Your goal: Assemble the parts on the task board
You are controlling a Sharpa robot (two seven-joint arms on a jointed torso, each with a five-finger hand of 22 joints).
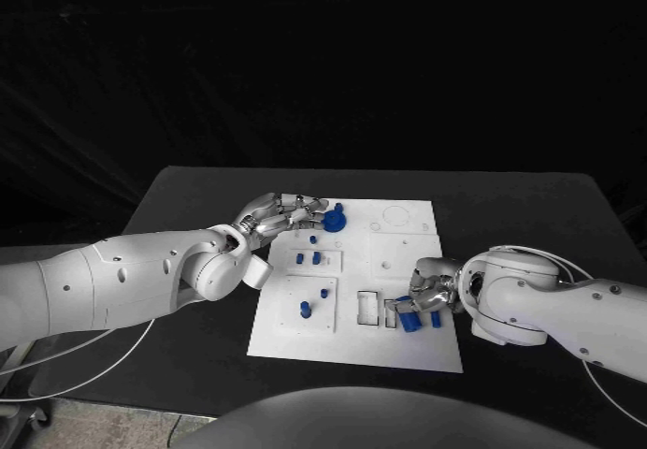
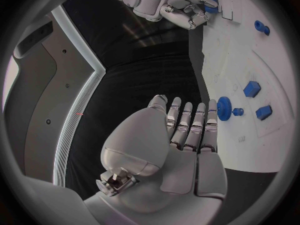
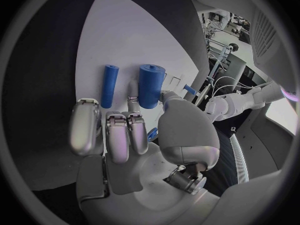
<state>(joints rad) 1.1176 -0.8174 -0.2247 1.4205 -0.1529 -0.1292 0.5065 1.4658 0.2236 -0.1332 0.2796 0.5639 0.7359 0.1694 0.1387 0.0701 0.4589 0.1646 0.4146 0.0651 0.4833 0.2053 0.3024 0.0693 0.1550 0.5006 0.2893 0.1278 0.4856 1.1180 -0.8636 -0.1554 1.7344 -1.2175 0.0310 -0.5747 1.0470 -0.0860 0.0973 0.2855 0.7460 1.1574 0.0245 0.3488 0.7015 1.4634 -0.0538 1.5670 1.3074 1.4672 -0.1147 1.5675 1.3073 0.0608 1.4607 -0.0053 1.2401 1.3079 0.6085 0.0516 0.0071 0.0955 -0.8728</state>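
Parts on the task board (image 1: 405,245): I see my right hand (image 1: 429,286) clenched around one of two blue cylinders (image 1: 409,314) near its front edge; left hand (image 1: 277,217) released, fingertips touching the blue gear (image 1: 333,221).

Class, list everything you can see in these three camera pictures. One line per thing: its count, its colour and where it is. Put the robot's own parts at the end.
Table: one, black, under everything.
Task board: one, white, middle of the table.
Gear: one, blue, far left part of the board, right by the left hand's fingertips.
Thick cylinder: one, blue, near right part of the board, at the right hand's fingers.
Thin cylinder: one, blue, lying beside the thick cylinder.
Other small parts: several, blue, on the board's left half; exact count hard to tell.
Left hand: one, silver, fingers stretched out beside the gear, holding nothing.
Right hand: one, silver, fingers curled at the thick cylinder, holding it.
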